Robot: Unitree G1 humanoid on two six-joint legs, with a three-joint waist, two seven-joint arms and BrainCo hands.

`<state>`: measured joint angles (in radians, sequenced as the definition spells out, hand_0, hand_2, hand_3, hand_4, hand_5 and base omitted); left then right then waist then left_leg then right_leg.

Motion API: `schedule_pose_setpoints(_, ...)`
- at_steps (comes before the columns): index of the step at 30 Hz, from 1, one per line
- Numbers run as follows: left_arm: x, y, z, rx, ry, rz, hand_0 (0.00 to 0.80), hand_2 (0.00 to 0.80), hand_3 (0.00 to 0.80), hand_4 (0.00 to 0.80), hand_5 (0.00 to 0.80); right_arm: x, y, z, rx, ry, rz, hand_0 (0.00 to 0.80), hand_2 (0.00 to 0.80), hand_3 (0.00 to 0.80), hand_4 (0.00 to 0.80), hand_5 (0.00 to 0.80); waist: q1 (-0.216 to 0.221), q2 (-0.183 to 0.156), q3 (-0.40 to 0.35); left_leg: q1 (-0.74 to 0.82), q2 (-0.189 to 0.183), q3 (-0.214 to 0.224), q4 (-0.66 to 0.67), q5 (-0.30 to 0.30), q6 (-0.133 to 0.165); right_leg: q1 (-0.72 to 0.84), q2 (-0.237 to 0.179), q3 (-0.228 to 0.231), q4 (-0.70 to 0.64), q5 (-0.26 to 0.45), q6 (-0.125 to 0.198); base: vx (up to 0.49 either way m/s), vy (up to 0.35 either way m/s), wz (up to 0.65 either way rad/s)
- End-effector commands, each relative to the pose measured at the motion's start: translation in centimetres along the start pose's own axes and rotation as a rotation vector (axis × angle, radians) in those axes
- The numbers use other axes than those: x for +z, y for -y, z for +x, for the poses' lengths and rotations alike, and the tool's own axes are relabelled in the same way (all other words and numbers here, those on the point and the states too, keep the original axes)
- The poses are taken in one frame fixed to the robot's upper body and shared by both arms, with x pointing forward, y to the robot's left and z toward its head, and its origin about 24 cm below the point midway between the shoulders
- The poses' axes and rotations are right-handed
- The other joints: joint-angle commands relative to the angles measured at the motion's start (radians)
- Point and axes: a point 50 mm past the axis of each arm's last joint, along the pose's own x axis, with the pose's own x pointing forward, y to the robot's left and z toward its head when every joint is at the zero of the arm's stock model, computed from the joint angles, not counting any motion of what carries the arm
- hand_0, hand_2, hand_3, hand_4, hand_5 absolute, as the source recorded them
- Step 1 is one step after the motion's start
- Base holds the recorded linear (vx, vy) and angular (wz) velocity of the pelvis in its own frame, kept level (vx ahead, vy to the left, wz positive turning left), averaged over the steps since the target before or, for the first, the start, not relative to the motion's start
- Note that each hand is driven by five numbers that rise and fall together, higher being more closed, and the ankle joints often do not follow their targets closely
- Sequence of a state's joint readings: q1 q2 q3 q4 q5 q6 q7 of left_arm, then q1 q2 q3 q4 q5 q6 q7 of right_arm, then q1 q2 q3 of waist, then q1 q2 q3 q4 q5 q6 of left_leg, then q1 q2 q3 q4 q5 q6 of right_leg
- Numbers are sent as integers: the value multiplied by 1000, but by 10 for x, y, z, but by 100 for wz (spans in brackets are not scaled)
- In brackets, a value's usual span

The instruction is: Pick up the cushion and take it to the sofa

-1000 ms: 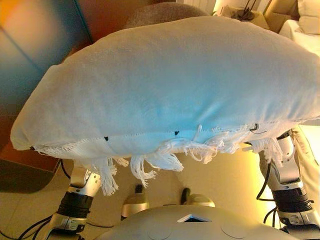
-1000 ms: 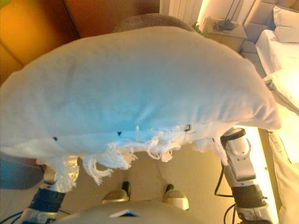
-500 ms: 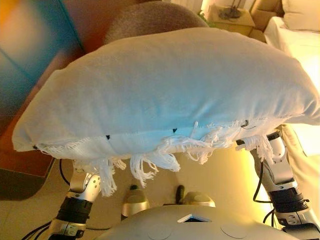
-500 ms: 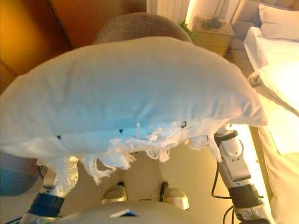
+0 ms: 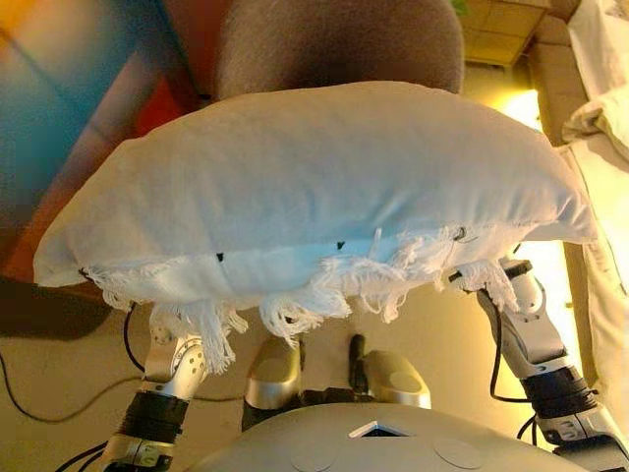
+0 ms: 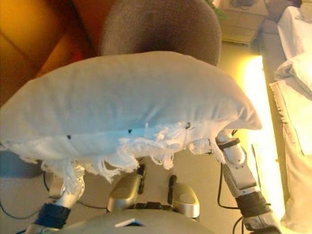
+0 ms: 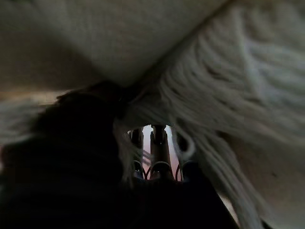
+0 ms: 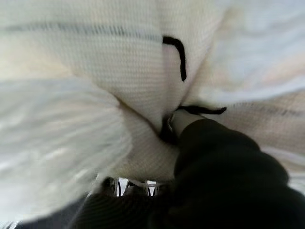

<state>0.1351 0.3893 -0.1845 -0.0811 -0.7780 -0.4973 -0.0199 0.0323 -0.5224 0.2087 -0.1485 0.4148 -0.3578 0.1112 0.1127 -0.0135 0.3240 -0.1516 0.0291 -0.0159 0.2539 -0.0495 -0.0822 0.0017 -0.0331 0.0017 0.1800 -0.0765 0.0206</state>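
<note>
Up high, the white fringed cushion [image 5: 314, 187] sits over both arms. It hides each hand, so I cannot tell their grip.

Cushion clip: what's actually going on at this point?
The robot is carrying a white fringed cushion raised in front of it, one arm under each end. Both hands are hidden beneath the cushion, so their hold cannot be read; the wrist views show only dark gripper fingers with fabric and fringe pressed close. A brown upholstered chair back stands just beyond the cushion, and white bedding lies to the right. The cushion is not yet set down.
</note>
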Motion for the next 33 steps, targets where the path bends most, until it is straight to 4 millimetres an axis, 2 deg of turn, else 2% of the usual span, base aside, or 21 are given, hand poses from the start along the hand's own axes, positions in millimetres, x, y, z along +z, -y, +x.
schedule_pose_setpoints(1,18,54,18,-238,196,-92,800,800,800,800,800,48,-29,20,160,294,-9,800,800,800,800,800,-4,18,-90,-92,68,-28,-341,220,-16,202,99,-96,208,-331,-34,714,299,-26)
schedule_pose_setpoints(2,20,57,20,-253,211,-91,800,800,800,800,800,52,-28,24,163,311,-26,800,800,800,800,800,-4,10,-92,-86,66,-24,-341,178,-3,198,79,-99,225,-334,-23,781,367,-28)
schedule_pose_setpoints(4,25,59,26,-260,224,-69,800,800,800,800,800,53,-25,26,158,314,-28,800,800,800,800,800,-7,-1,-108,-65,56,12,-306,163,13,215,25,-114,289,-313,13,675,329,-13)
schedule_pose_setpoints(5,28,58,30,-252,226,-62,800,800,800,800,800,51,-20,28,138,299,-15,800,800,800,800,800,-7,-14,-124,-65,37,13,-221,154,28,228,-6,-117,329,-256,44,767,308,-8)
schedule_pose_setpoints(6,30,58,33,-258,233,-45,800,800,800,800,800,50,-18,28,128,288,-7,800,800,800,800,800,-2,-31,-140,-71,13,20,-146,116,53,250,-36,-135,372,-212,68,826,281,-8)
schedule_pose_setpoints(8,31,61,31,-307,239,22,800,800,800,800,800,45,-22,28,116,281,-7,800,800,800,800,800,25,-60,-176,-72,-33,1,-124,83,86,279,-76,-150,418,-75,110,708,176,-15)
schedule_pose_setpoints(9,31,61,30,-304,236,37,800,800,800,800,800,46,-25,28,119,284,-6,800,800,800,800,800,25,-66,-184,-61,-39,16,-126,72,98,253,-75,-135,431,-17,118,578,121,-25)
schedule_pose_setpoints(11,28,54,33,-278,195,23,800,800,800,800,800,44,-28,26,108,281,16,800,800,800,800,800,16,-70,-199,-46,-61,1,-130,71,104,220,-24,-105,354,-15,112,522,97,-42)
schedule_pose_setpoints(12,27,50,35,-283,191,30,800,800,800,800,800,43,-30,24,107,278,26,800,800,800,800,800,13,-73,-204,-47,-73,5,-131,73,102,212,-17,-114,302,-5,108,469,83,-33)
schedule_pose_setpoints(13,30,48,35,-287,206,51,800,800,800,800,800,42,-31,24,112,276,32,800,800,800,800,800,15,-69,-210,-45,-79,24,-138,74,98,186,-30,-160,215,0,109,320,56,-25)
schedule_pose_setpoints(14,32,47,34,-277,217,59,800,800,800,800,800,41,-31,25,115,271,33,800,800,800,800,800,14,-65,-211,-38,-81,30,-147,76,96,164,-37,-183,164,-5,106,276,30,-30)
schedule_pose_setpoints(16,33,44,34,-254,217,47,800,800,800,800,800,37,-28,24,111,259,25,800,800,800,800,800,-10,-40,-192,-2,-81,1,-151,58,89,81,-2,-156,20,-56,45,267,5,-33)
schedule_pose_setpoints(17,32,44,34,-249,210,40,800,800,800,800,800,35,-28,23,108,253,21,800,800,800,800,800,-21,-34,-183,22,-83,-14,-153,49,87,61,-6,-159,-25,-46,34,268,-20,-20)
schedule_pose_setpoints(18,30,45,33,-254,209,37,800,800,800,800,800,34,-27,22,105,252,24,800,800,800,800,800,-31,-33,-178,43,-86,-19,-152,34,87,35,-21,-152,-76,-7,40,274,-63,0)
schedule_pose_setpoints(19,29,48,32,-272,209,39,800,800,800,800,800,35,-27,24,97,259,32,800,800,800,800,800,-46,-30,-170,82,-82,-20,-165,13,84,-15,-45,-128,-127,59,67,253,-91,25)
schedule_pose_setpoints(21,29,52,31,-298,213,50,800,800,800,800,800,36,-27,26,89,266,29,800,800,800,800,800,-62,-26,-155,130,-72,-18,-183,-25,84,-65,-76,-102,-175,137,103,306,-125,55)
schedule_pose_setpoints(23,30,51,30,-306,208,60,800,800,800,800,800,35,-25,28,74,258,25,800,800,800,800,800,-78,-23,-148,182,-65,-31,-192,-71,91,-102,-111,-50,-227,221,126,426,-160,32)
schedule_pose_setpoints(26,31,47,30,-297,192,62,800,800,800,800,800,37,-25,27,69,251,29,800,800,800,800,800,-100,-20,-153,234,-45,-49,-187,-116,105,-115,-115,18,-193,220,130,437,-179,35)
schedule_pose_setpoints(27,31,44,29,-293,190,60,800,800,800,800,800,37,-24,25,76,248,26,800,800,800,800,800,-100,-25,-162,236,-42,-50,-182,-125,107,-93,-122,3,-206,204,137,416,-204,75)
schedule_pose_setpoints(30,29,45,27,-276,188,47,800,800,800,800,800,37,-22,23,91,232,2,800,800,800,800,800,-102,-39,-185,249,-18,-37,-145,-149,89,-47,-122,-37,-225,179,125,413,-223,56)
schedule_pose_setpoints(33,25,43,25,-249,170,15,800,800,800,800,800,36,-18,25,111,203,3,800,800,800,800,800,-112,-42,-202,284,38,-17,-72,-127,54,-32,-94,-47,-187,132,86,387,-196,16)
